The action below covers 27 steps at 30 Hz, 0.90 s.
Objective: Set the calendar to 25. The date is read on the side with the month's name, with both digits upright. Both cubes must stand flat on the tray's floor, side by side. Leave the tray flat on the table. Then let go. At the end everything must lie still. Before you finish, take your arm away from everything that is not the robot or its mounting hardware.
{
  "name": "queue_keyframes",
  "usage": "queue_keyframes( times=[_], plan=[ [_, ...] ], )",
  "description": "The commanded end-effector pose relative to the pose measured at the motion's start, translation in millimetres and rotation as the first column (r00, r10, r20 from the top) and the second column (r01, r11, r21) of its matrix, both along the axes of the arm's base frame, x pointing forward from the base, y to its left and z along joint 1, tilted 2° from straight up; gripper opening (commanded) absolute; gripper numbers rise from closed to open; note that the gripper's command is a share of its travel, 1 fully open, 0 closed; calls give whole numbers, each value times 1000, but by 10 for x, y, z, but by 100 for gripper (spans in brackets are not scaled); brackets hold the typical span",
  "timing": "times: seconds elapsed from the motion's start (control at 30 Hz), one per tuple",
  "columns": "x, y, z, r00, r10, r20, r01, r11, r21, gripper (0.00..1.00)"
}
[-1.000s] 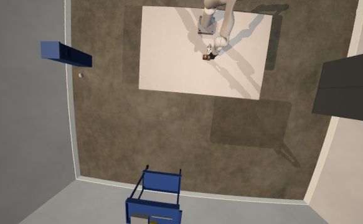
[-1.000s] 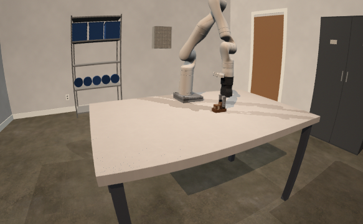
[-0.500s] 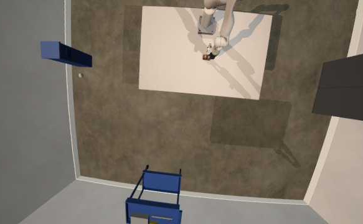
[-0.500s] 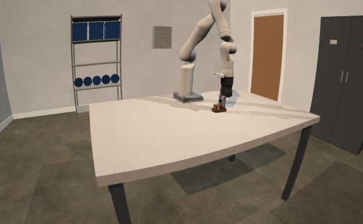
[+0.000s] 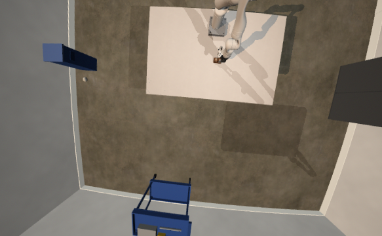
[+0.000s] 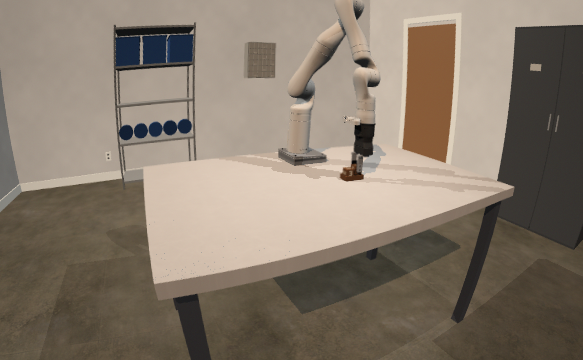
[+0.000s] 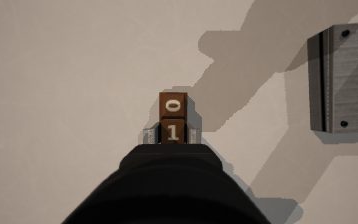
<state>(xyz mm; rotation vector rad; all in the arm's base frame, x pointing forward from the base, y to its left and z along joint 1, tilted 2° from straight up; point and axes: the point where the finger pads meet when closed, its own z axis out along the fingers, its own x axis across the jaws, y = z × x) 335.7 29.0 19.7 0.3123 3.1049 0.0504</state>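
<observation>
Two brown date cubes show in the wrist view, touching in a row. The far cube (image 7: 172, 105) shows a 0 on top. The near cube (image 7: 172, 131) shows a 1 on top. My gripper (image 7: 173, 129) (image 6: 356, 163) (image 5: 221, 59) points straight down and is shut on the near cube, one finger on each side. In the exterior view the cubes and the tray read as one small brown block (image 6: 350, 174) under the fingers on the white table (image 6: 271, 215). It also shows in the top view (image 5: 216, 60). The tray itself and the month's name are too small to make out.
The arm's metal base plate (image 7: 337, 80) (image 6: 301, 156) (image 5: 217, 30) stands on the table close behind the cubes. A shelf rack (image 6: 154, 90), a dark cabinet (image 6: 556, 125) and a door stand off the table along the walls.
</observation>
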Motion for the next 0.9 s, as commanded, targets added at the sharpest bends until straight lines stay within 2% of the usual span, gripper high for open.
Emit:
queue_keyframes(
  times=[0.0, 0.87],
  plan=[
    [3, 0, -3, 1000, 0, 1, 0, 1000, 0, 60],
    [5, 3, -90, 1000, 0, 1, 0, 1000, 0, 60]
  ],
)
